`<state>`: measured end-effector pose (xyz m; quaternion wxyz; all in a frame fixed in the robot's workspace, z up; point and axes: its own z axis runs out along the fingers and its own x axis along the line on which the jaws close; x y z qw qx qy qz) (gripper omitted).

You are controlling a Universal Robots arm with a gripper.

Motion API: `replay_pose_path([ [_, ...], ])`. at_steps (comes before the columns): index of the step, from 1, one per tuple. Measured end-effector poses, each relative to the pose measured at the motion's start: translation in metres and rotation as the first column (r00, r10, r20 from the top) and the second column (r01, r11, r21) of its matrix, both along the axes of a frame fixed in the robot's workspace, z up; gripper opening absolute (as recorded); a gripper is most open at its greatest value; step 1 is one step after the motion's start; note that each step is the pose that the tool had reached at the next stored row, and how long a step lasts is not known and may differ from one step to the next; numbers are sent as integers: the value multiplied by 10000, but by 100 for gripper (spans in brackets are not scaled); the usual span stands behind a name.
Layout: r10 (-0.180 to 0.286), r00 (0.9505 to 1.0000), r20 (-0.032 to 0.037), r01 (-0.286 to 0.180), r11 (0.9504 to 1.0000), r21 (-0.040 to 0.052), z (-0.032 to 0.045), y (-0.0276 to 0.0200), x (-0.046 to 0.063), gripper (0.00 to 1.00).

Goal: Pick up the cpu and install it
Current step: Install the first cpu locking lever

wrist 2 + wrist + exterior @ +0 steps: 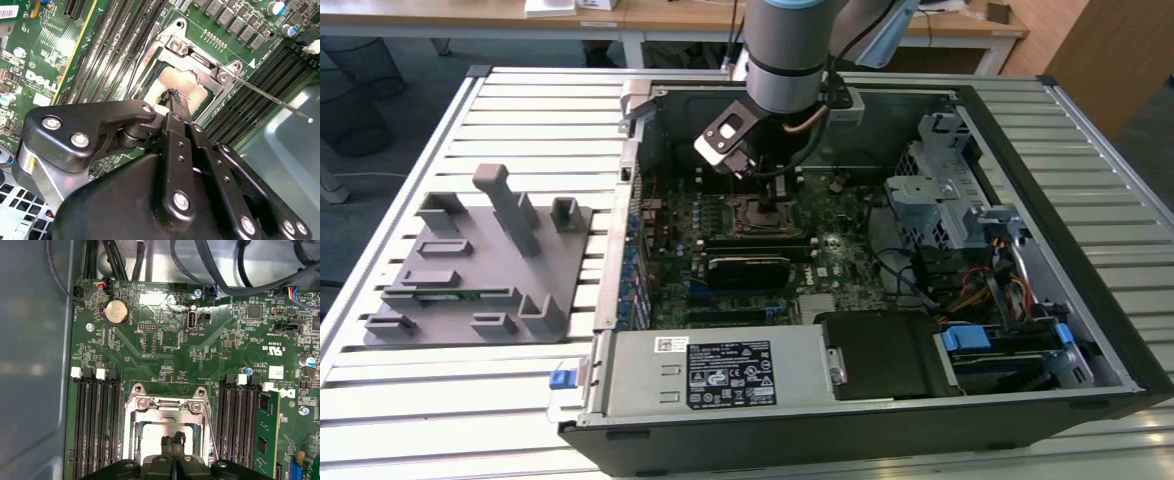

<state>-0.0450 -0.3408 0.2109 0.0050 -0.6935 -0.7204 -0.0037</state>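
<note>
1. Your arm is reaching down into the open computer case, which is sitting on the slatted worktop.
2. Your jaws are pressing together. You are seeing no gap between them, and they are holding nothing.
3. The cpu is lying flat right under the tips of the jaws. It is sitting inside the metal socket frame on the green board.
4. The tips are pointing down at the cpu's silver top. You cannot tell if they are touching it.
5. A thin metal lever is sticking out just beside the jaws, away from the frame.
6. Long black memory slots are running along both sides of the jaws.
7. A grey fixture block is resting on the worktop, well apart from the jaws and outside the case.
</note>
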Motion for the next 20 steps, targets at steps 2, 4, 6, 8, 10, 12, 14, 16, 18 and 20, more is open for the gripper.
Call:
replay_pose_path([
  [2,0,10000,0,0,10000,0,11,0,0,11],
  [4,0,10000,0,0,10000,1,21,0,0,11],
  [6,0,10000,0,0,10000,1,33,0,0,11],
  [8,0,10000,0,0,10000,0,44,0,0,11],
  [10,0,10000,0,0,10000,1,55,0,0,11],
  [12,0,10000,0,0,10000,0,67,0,0,11],
  [14,0,10000,0,0,10000,0,78,0,0,11],
  [16,0,10000,0,0,10000,1,90,0,0,11],
  [18,0,10000,0,0,10000,1,102,0,0,11],
  [20,0,10000,0,0,10000,1,113,0,0,11],
])
